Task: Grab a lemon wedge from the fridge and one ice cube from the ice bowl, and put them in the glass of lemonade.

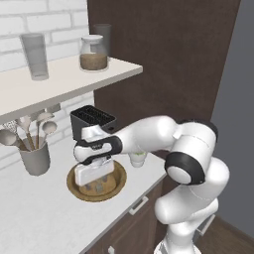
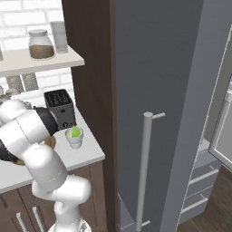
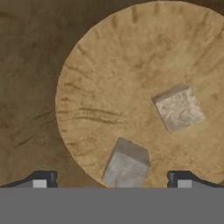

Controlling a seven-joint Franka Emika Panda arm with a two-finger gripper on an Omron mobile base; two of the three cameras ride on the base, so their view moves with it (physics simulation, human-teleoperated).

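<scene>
Brown wood lies under my hand: the ice bowl (image 1: 116, 187) sits on the pale counter (image 1: 34, 213), near its front edge, and my gripper (image 1: 97, 186) hangs down inside it, just above the bowl's floor. In the hand view my two finger tips (image 3: 42, 179) stand wide apart, and one ice cube (image 3: 127, 165) lies between them, touching neither; there is open room on both sides of it. A second cube (image 3: 178, 107) rests farther on and to the right, well clear of the first. The bowl's dark sloping wall curves round on the left.

Going left to right along the counter in the left base view: a grey utensil holder (image 1: 34, 159) with wooden spoons, bare counter between it and the bowl, then the bowl, a black toaster (image 1: 92, 120) close behind it, and the glass of lemonade (image 1: 138, 158) just beside the bowl's right rim, partly hidden by my forearm. In the right base view the lemon wedge (image 2: 75, 132) is in that cup. Right of the cup the counter ends at a dark cabinet panel, then the grey fridge (image 2: 172, 90). Above, a white shelf (image 1: 54, 82) holds a tumbler (image 1: 34, 55) and a jar (image 1: 93, 53) against white brick.
</scene>
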